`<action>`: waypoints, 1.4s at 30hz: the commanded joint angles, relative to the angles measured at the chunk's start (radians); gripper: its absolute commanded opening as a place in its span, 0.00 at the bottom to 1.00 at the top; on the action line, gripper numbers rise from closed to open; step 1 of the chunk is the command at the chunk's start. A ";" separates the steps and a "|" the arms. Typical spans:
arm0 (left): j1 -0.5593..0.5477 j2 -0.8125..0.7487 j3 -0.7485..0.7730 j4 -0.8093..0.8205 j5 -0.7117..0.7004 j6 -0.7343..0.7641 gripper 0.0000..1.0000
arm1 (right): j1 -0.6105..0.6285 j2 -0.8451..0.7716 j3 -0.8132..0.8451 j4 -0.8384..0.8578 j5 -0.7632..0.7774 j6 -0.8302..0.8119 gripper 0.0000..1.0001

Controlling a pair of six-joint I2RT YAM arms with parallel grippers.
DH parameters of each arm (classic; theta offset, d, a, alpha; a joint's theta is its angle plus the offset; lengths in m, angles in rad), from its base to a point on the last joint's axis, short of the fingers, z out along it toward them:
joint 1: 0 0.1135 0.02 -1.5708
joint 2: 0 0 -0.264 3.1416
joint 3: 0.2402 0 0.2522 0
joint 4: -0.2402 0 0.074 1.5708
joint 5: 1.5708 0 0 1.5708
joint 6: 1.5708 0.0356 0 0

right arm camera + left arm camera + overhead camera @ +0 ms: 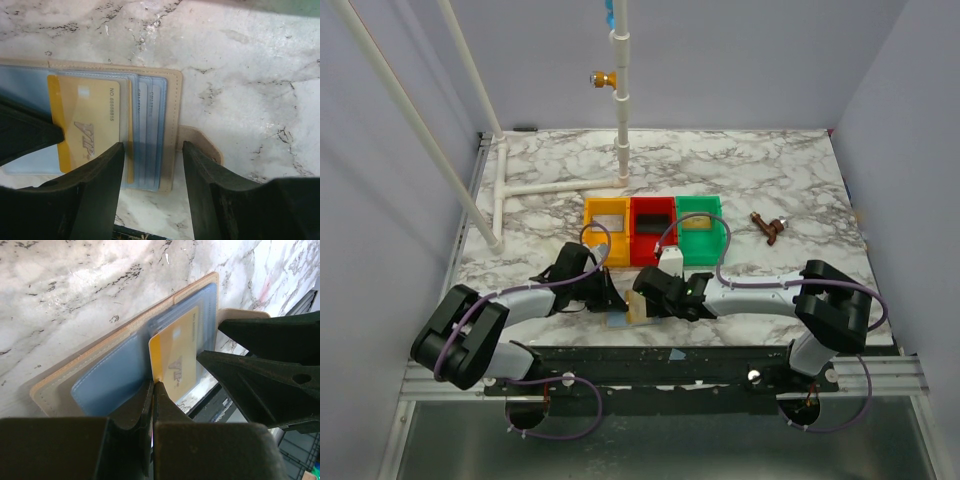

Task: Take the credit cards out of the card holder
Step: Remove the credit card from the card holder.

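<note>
Card holder (150, 110) lies open, lining up, at the near edge of the marble tabletop (760, 170), between the two hands. Grey-blue lining, tan border, clear stacked pockets on one half. Snap tab (202, 142) sticks out past the pocket side.

Yellow card (90, 125) sits in a pocket, partly drawn out towards the fold; "VIP" and a number are printed on it.

Left hand (154, 385): fingers pressed together, pinching the exposed edge of the yellow card.

Right hand (152, 150): fingers spread, one tip over the card's edge, the other over the snap tab, the pocket half between them. Cannot tell whether they press down on it.

Just beyond the hands is the right hand's white camera housing.

Behind it are three trays in a row, touching: yellow tray (590, 232) holding a grey card (608, 215), red tray (636, 240) holding a black card (655, 215), green tray (719, 228) holding a tan card (697, 221).

Right of the green tray, apart from it, lies a small brown object (768, 228); too small to identify.

Far side: white pipe frame (621, 100) rising from the tabletop.
</note>
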 commanded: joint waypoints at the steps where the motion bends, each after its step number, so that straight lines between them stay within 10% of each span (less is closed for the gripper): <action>1: 0.003 -0.027 -0.022 -0.048 -0.062 0.030 0.00 | 0.006 0.048 -0.043 -0.100 0.037 0.013 0.53; 42: 0.049 -0.461 0.192 -0.626 -0.346 0.112 0.00 | 0.005 -0.023 -0.007 -0.071 0.009 -0.003 0.55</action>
